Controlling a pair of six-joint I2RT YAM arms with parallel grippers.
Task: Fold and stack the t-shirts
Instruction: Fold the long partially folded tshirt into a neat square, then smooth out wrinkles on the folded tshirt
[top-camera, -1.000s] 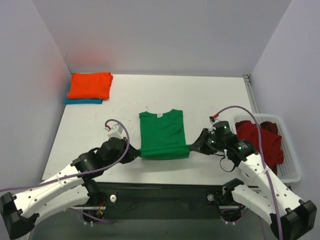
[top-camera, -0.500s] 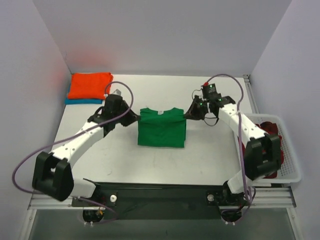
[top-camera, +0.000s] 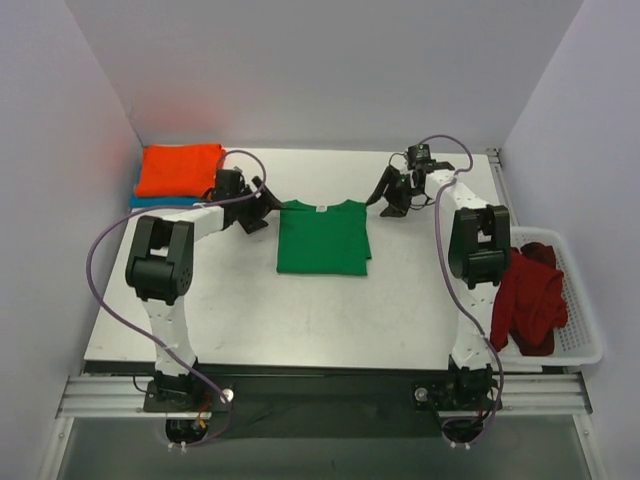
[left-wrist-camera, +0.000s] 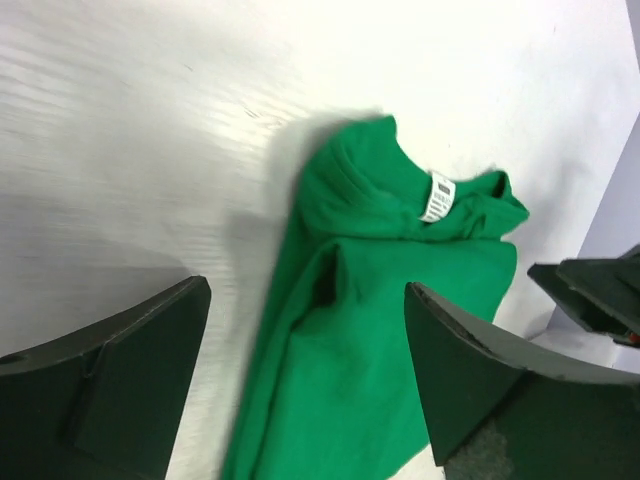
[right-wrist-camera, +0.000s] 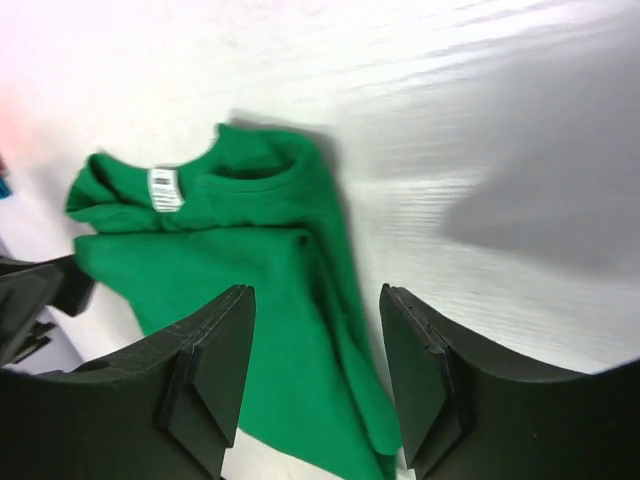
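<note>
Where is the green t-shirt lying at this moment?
In the top view the green t-shirt lies folded on the table, centred, between the left gripper and the right gripper.

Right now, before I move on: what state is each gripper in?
Left gripper: open, holding nothing, by the green t-shirt.
Right gripper: open, holding nothing.

teal-blue t-shirt (top-camera: 155, 202) mostly under orange t-shirt (top-camera: 180, 170), dark red heap (top-camera: 530, 300) possibly several t-shirts
</note>
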